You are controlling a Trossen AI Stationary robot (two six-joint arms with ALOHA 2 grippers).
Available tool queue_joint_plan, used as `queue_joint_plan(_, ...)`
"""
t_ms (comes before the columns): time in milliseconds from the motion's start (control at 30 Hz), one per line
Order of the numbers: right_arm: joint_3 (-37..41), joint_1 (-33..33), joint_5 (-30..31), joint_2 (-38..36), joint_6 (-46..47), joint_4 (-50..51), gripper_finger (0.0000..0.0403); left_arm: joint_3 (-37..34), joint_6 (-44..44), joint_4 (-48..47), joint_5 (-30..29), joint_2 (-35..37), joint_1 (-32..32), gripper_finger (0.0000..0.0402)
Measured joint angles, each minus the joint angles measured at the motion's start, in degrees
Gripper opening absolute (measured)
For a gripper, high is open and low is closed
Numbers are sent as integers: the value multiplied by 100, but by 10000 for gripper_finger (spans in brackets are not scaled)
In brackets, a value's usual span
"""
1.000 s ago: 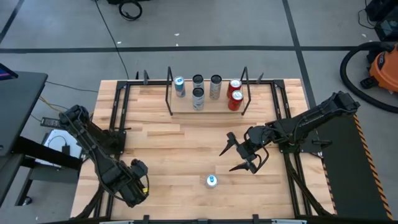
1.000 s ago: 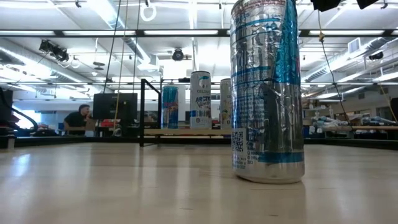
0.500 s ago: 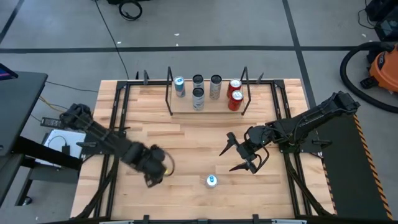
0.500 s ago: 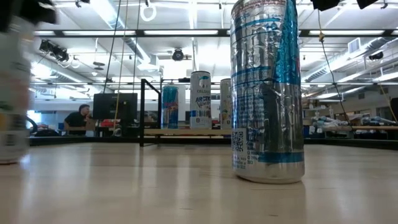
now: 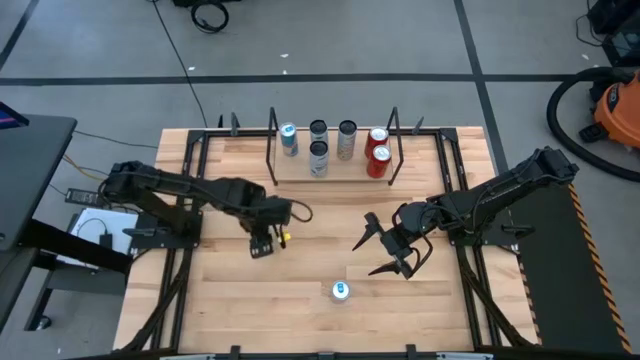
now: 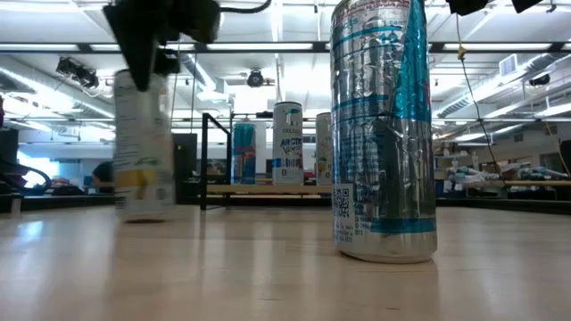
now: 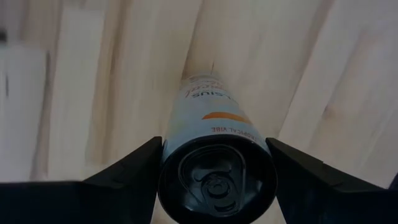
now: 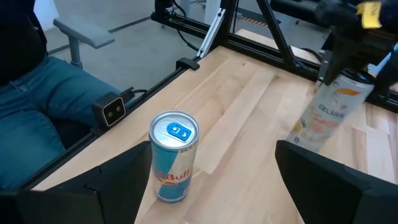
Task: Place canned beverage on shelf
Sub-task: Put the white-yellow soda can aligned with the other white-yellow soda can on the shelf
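— Where is the left gripper [image 5: 265, 238]?

— Over the middle of the butcher-block table [image 5: 300, 300], its fingers clamped on a tall white can with orange print [image 7: 208, 118], well short of the light wood shelf [image 5: 335, 168] with its six cans.

— And the right gripper [image 5: 385, 250]?

— Spread wide and empty, near the blue-and-silver can [image 8: 172, 155] standing at the table's front.

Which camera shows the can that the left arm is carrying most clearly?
The left wrist view: the white can fills the picture between the left gripper fingers, lid and orange label plain. The right wrist view shows it farther off, tilted. The low view shows it blurred. From above it is mostly hidden under the gripper.
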State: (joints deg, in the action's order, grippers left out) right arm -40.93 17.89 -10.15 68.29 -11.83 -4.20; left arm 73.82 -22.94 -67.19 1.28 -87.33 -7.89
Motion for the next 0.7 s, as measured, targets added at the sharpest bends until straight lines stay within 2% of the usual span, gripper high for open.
queue_joint_plan(100,-1,0,0,0,30,2,350,0,557,289,179,-1,212,258)
queue_joint_plan(200,0,0,0,0,120,2,350,0,745,339,266,0,344,258)
queue_joint_plan(700,0,4,0,0,327,52,350,0,535,293,328,-2,436,259)
